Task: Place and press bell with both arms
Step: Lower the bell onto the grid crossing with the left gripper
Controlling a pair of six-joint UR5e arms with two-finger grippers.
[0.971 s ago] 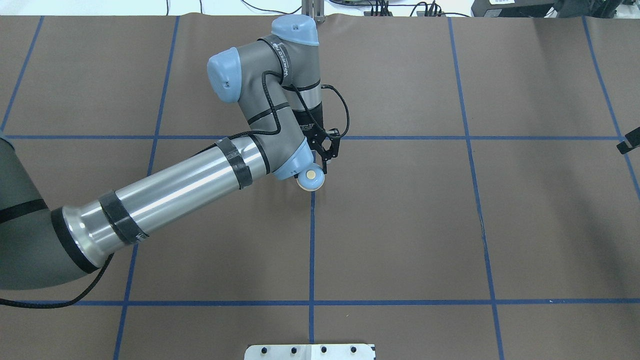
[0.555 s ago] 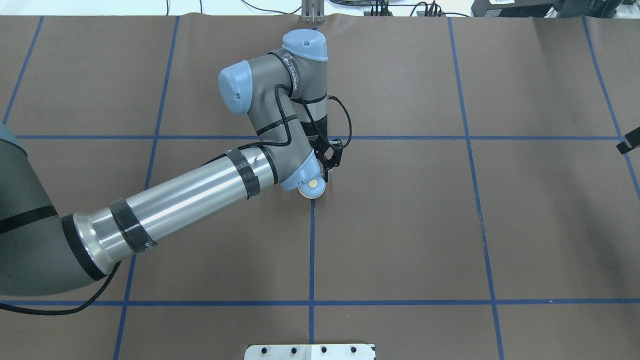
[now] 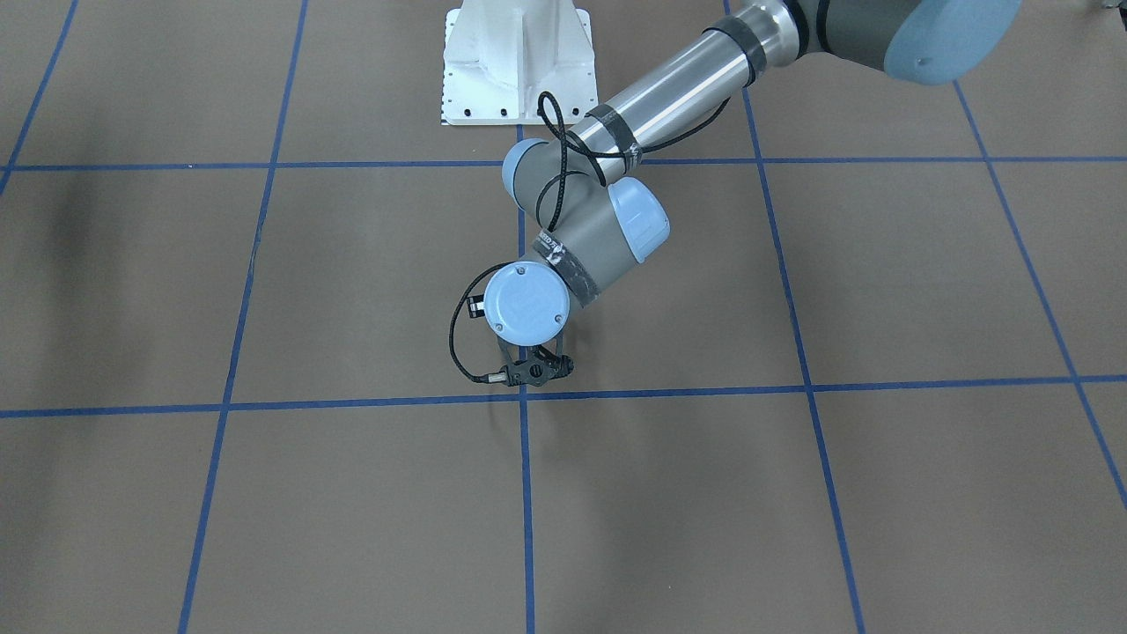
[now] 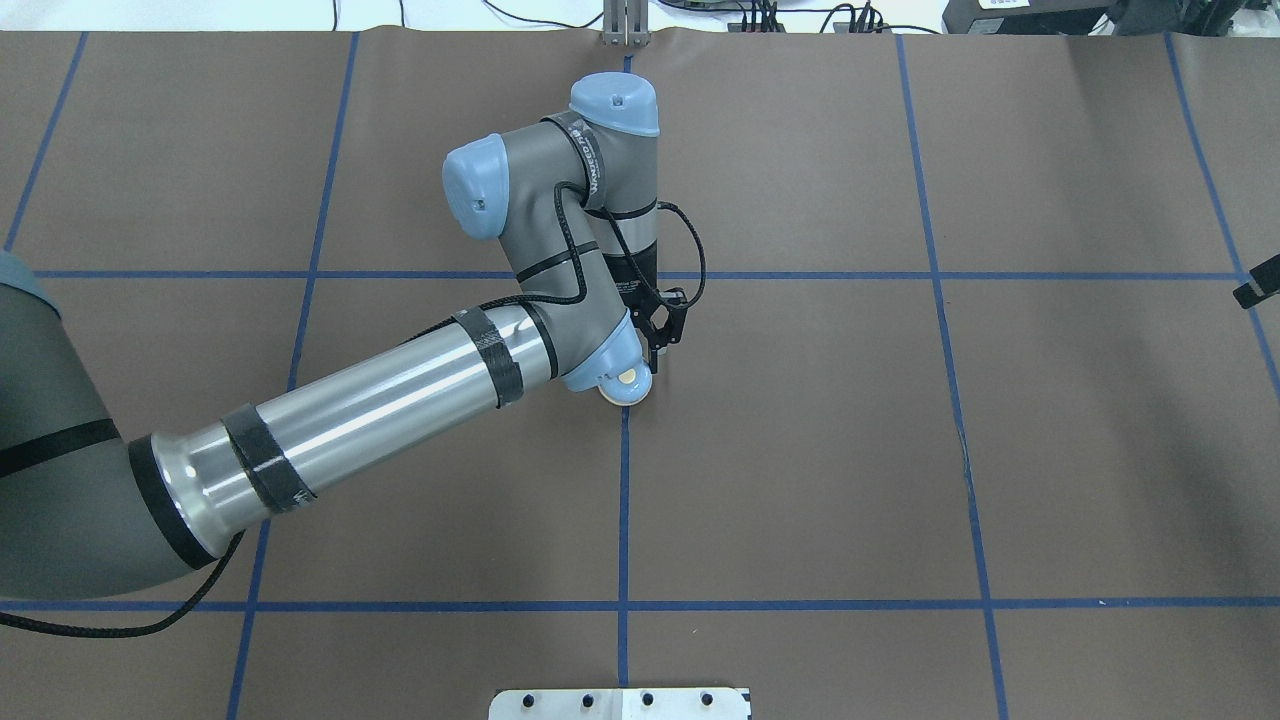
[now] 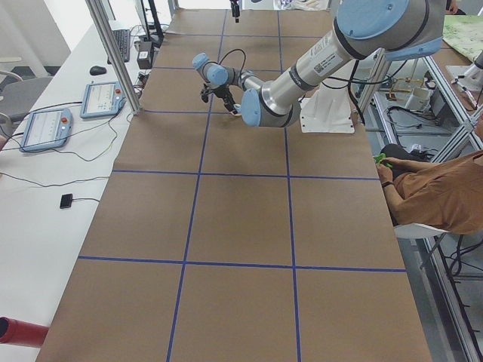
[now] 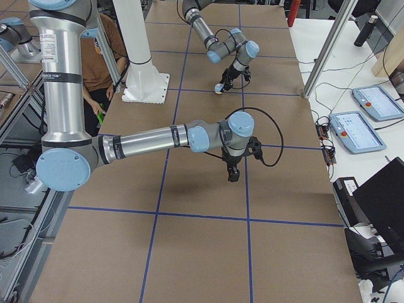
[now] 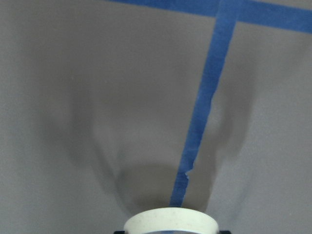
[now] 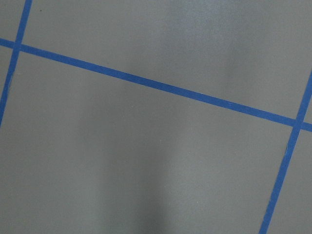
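Note:
The light-blue bell [image 4: 627, 385] with its cream button is held low over the brown table, on a blue tape line near the middle. My left gripper [image 4: 650, 356] is shut on it, with the wrist bent over it. In the left wrist view only the bell's cream base rim [image 7: 170, 220] shows, with its shadow on the mat below. The bell also shows small in the exterior right view [image 6: 219, 89]. It is hidden under the wrist in the front-facing view. My right gripper [image 6: 232, 175] hangs over bare mat far from the bell. Only a black tip [image 4: 1255, 286] shows overhead, so I cannot tell its state.
The white pedestal base [image 3: 515, 66] stands at the table's robot side. Blue tape lines [image 4: 623, 500] grid the brown mat. A seated operator [image 5: 430, 188] and teach pendants [image 5: 45, 124] are beside the table. A metal post [image 4: 625, 25] stands at the far edge.
My left arm has carried the bell a little toward the robot side and lower, onto the blue tape line. The right gripper's tip has not moved.

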